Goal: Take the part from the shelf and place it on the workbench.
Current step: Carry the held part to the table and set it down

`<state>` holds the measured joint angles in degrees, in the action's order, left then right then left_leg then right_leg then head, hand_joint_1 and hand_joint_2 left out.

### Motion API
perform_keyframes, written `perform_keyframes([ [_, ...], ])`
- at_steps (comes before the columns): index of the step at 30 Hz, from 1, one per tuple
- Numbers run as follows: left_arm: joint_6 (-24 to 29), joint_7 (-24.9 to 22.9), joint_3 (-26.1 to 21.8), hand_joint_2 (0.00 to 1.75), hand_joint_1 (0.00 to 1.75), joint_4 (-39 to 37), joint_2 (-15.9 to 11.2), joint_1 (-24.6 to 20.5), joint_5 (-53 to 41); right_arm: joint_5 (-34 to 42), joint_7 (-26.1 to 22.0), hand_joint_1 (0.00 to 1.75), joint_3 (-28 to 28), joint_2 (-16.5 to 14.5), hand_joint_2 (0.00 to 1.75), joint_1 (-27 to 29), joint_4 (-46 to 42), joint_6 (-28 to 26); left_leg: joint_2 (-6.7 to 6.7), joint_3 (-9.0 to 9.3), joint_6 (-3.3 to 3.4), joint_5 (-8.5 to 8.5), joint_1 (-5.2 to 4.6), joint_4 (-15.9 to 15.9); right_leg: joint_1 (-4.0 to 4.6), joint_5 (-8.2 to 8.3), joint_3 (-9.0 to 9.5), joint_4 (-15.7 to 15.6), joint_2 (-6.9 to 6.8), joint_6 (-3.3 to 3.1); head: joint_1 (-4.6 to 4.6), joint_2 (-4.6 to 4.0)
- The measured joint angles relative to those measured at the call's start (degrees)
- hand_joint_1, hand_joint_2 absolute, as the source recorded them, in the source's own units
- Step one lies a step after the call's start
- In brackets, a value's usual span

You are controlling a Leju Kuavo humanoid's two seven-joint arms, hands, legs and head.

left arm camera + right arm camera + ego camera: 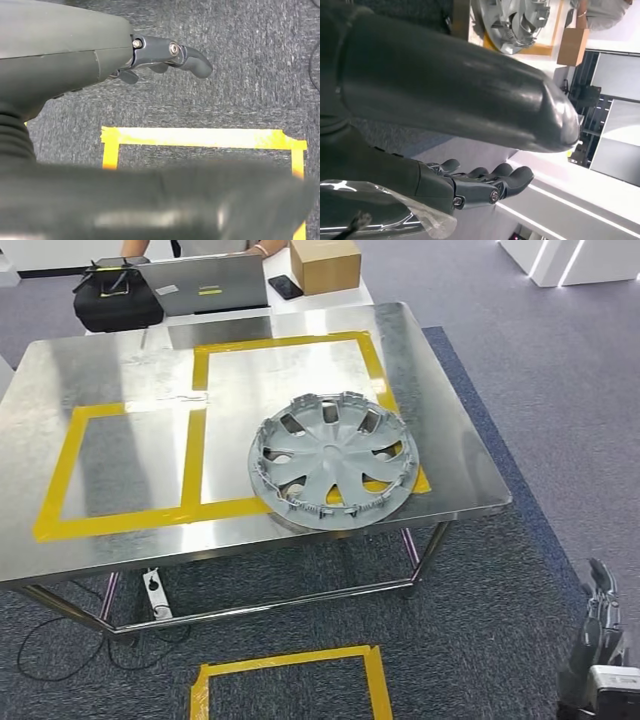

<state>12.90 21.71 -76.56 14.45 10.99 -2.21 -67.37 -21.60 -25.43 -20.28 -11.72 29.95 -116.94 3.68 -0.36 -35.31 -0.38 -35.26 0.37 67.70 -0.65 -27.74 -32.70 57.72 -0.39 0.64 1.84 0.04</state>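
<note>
The part (333,460) is a round grey plastic wheel cover with radial spokes, open slots between them and a ring of small clips around its rim. It lies flat on the desk (113,370), near the front right corner, overlapping the front right corner of the right-hand yellow tape rectangle (290,340); its rim sits close to the desk's front edge. In the right wrist view the part (516,20) appears on the desk beyond the thumb.

The desk top is brushed, reflective sheet metal with rounded corners on a tubular steel frame. A second, smaller yellow tape rectangle (121,465) adjoins the first on the left; the metal inside both is bare apart from the part. Grey textured carpet surrounds the desk, with a yellow tape outline on the floor (290,680) in front.

The right hand (600,630) hangs low beside the desk, well apart from the part, fingers extended and apart, holding nothing. The left hand (166,57) hangs above the carpet, fingers slightly curved, released and holding nothing.

Behind the desk stand a cardboard box (324,262), a laptop (207,282), a phone (285,286) and a black bag (117,295). No writing is legible.
</note>
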Motion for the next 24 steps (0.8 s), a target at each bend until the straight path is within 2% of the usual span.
perform_keyframes([
  [1, 0.3, 0.1, -0.1, 1.75, 0.0, 0.0, 0.0, 0.0, 0.0, -0.3, -0.2, 0.0, -0.4, -0.6, 0.0, 0.3, -0.3, 0.4, 0.0, -1.12, -0.17, -2.0, 0.07, 3.6, 0.01, 0.19, -0.28, 0.0, -0.03, -0.11, -0.01, 0.0],
  [2, 0.5, 0.3, -0.1, 1.75, 0.0, 0.0, 0.1, 0.0, 0.0, -0.6, -0.4, 0.0, -0.8, -1.1, 0.0, 0.5, -0.6, 0.8, 0.0, -1.67, -0.27, -3.09, 0.11, 6.1, 0.02, 0.41, -0.58, 0.1, -0.05, -0.16, 0.0, 0.0],
  [3, 0.8, 0.4, -0.2, 1.75, 0.0, 0.0, 0.1, -0.1, -0.1, -0.9, -0.7, 0.0, -1.2, -1.5, 0.0, 0.7, -0.9, 1.2, 0.0, -1.3, -0.3, -3.06, 0.12, 6.6, 0.03, 0.64, -0.88, 0.1, -0.05, -0.14, -0.01, 0.0],
  [4, 1.0, 0.4, -0.2, 1.75, 0.0, 0.1, 0.1, -0.1, -0.1, -1.0, -0.9, 0.0, -1.5, -1.9, 0.0, 0.9, -1.2, 1.5, 0.0, 0.21, -0.26, -1.94, 0.12, 4.7, 0.03, 0.88, -1.16, 0.2, -0.02, -0.1, -0.02, 0.0],
  [7, 1.5, 0.5, -0.2, 1.75, 0.0, 0.2, 0.1, -0.3, -0.3, -1.1, -1.6, 0.0, -2.3, -2.9, 0.0, 1.3, -2.0, 2.5, -0.03, 7.3, 0.28, 2.39, 0.0, -7.4, 0.16, 1.6, -1.71, 0.4, 0.08, 0.37, 0.03, 0.0],
  [8, 1.6, 0.5, -0.2, 1.75, 0.0, 0.2, 0.1, -0.4, -0.4, -1.2, -1.9, 0.0, -2.5, -3.1, 0.0, 1.3, -2.3, 2.8, -0.05, 8.46, 0.52, 3.0, -0.11, -9.7, 0.23, 1.87, -1.81, 0.4, 0.09, 0.66, 0.06, 0.0],
  [11, 1.9, 0.6, -0.2, 1.75, 0.0, 0.3, 0.3, -0.4, -0.5, -1.4, -2.5, 0.0, -2.9, -3.7, 0.0, 1.4, -3.0, 3.5, 0.01, 8.29, 1.51, 3.99, -0.37, -10.5, 0.06, 2.67, -2.01, 0.3, 0.16, 1.72, 0.06, 0.0],
  [12, 2.0, 0.6, -0.2, 1.75, 0.0, 0.3, 0.4, -0.4, -0.6, -1.5, -2.7, 0.0, -3.0, -3.9, 0.0, 1.5, -3.2, 3.7, 0.13, 8.01, 1.95, 4.49, -0.32, -10.6, -0.05, 2.17, -2.3, 0.6, 0.22, 2.05, 0.09, 0.0],
  [13, 2.1, 0.6, -0.2, 1.75, 0.0, 0.3, 0.4, -0.5, -0.7, -1.6, -2.8, 0.0, -3.2, -4.0, 0.0, 1.6, -3.3, 3.9, 0.26, 7.61, 2.41, 5.02, -0.24, -10.8, -0.11, 0.81, -2.85, 1.7, 0.28, 2.35, 0.16, 0.0],
  [14, 2.1, 0.6, -0.2, 1.75, 0.0, 0.3, 0.5, -0.5, -0.7, -1.7, -2.9, 0.0, -3.4, -4.1, 0.0, 1.7, -3.5, 4.0, 0.41, 7.04, 2.77, 5.58, -0.14, -10.9, -0.17, -1.56, -3.74, 4.1, 0.32, 2.59, 0.27, 0.0],
  [16, 2.2, 0.6, -0.2, 1.75, 0.0, 0.4, 0.5, -0.5, -0.8, -1.8, -3.0, 0.0, -3.7, -4.3, 0.0, 1.8, -3.6, 4.4, 0.54, 5.76, 3.07, 6.49, -0.22, -10.9, -0.17, -6.88, -5.75, 11.1, 0.33, 2.93, 0.41, 0.0],
  [17, 2.2, 0.6, -0.2, 1.75, 0.0, 0.4, 0.5, -0.5, -0.9, -1.9, -3.0, 0.0, -3.9, -4.4, 0.0, 1.8, -3.7, 4.6, 0.6, 5.05, 3.06, 7.0, -0.27, -10.9, -0.17, -8.48, -6.24, 14.3, 0.33, 3.05, 0.41, 0.0],
  [18, 2.2, 0.6, -0.3, 1.75, 0.0, 0.4, 0.5, -0.5, -0.9, -2.0, -3.1, 0.0, -4.0, -4.5, 0.0, 1.8, -3.7, 4.8, 0.65, 4.4, 3.01, 7.49, -0.3, -10.8, -0.17, -8.71, -5.88, 15.7, 0.33, 3.09, 0.42, 0.0],
  [19, 2.2, 0.6, -0.3, 1.75, 0.0, 0.4, 0.5, -0.5, -0.9, -2.1, -3.1, 0.0, -4.1, -4.6, 0.0, 1.8, -3.7, 5.0, 0.67, 3.79, 2.93, 7.96, -0.32, -10.8, -0.17, -7.83, -4.46, 15.0, 0.32, 3.06, 0.45, 0.0],
  [20, 2.2, 0.6, -0.3, 1.75, 0.0, 0.4, 0.5, -0.5, -0.9, -2.2, -3.2, 0.0, -4.2, -4.7, 0.0, 1.8, -3.8, 5.1, 0.69, 3.26, 2.82, 8.39, -0.32, -10.8, -0.17, -6.27, -1.95, 12.2, 0.32, 2.94, 0.44, 0.0],
  [22, 2.2, 0.6, -0.3, 1.75, 0.0, 0.4, 0.6, -0.5, -1.0, -2.4, -3.3, 0.0, -4.5, -4.8, 0.0, 1.8, -4.0, 5.3, 0.64, 2.54, 2.41, 9.12, -0.41, -10.6, -0.1, -4.06, 4.65, 3.3, 0.35, 2.56, 0.46, 0.0],
  [23, 2.2, 0.6, -0.3, 1.75, 0.0, 0.4, 0.6, -0.5, -1.0, -2.5, -3.4, 0.0, -4.7, -4.9, 0.0, 1.7, -4.1, 5.3, 0.62, 2.29, 2.13, 9.48, -0.51, -10.5, -0.04, -3.82, 7.08, -0.3, 0.36, 2.36, 0.44, 0.0],
  [24, 2.2, 0.6, -0.3, 1.75, 0.0, 0.4, 0.6, -0.5, -1.0, -2.6, -3.4, 0.0, -4.9, -5.1, 0.0, 1.6, -4.3, 5.4, 0.6, 2.07, 1.82, 9.86, -0.58, -10.4, 0.05, -3.99, 8.28, -2.5, 0.39, 2.18, 0.45, 0.0],
])
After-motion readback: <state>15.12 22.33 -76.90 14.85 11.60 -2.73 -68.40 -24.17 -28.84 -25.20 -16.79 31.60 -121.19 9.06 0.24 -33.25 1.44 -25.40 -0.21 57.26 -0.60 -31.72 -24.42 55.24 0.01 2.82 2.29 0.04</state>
